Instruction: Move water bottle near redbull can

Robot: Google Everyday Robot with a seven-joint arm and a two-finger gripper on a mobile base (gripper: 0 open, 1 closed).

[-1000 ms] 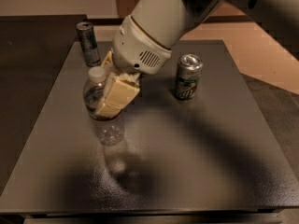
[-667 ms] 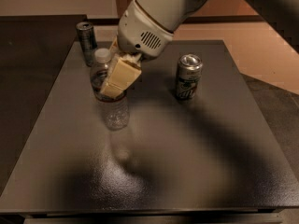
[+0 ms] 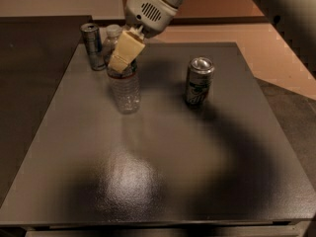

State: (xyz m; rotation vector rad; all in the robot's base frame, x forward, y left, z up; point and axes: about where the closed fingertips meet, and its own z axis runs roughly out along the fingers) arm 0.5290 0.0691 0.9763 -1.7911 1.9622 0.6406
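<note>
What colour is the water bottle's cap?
White cap, camera view. The gripper grips the small clear plastic water bottle just below it.

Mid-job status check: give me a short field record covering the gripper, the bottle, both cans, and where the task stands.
water bottle: back left of the table, tilted, cap leaning back-left; base contact with table unclear
gripper: above the back left of the table, shut on the water bottle's upper half
redbull can: upright, back left corner, just left of the bottle's cap
green-label can: upright, well to the bottle's right
task state: bottle close to redbull can, not released
</note>
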